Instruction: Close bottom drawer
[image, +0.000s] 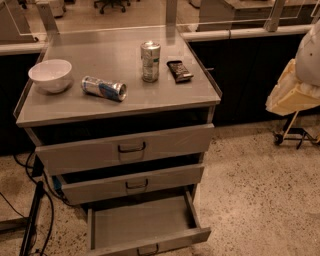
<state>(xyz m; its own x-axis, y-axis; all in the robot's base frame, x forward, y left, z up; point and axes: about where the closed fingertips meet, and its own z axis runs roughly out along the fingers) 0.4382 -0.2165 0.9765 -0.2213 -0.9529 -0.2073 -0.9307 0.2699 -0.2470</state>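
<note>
One push needed: bring pincer (294, 95) from right edge, state cannot tell, down to bottom drawer (142, 222) front; press squarely near centre handle (148, 249); avoid skewing.

On the counter (100, 52), a white bowl (50, 75) is sitting at the left and a blue-and-silver can (104, 88) is lying on its side just to the right of it. A second can (150, 61) is standing upright farther back, with a dark packet (179, 70) lying beside it on the right. Black cables (34, 220) are trailing over the speckled floor (260, 190) at the near left. The gripper (292, 95) is hanging at the right edge, well apart from the counter.
</note>
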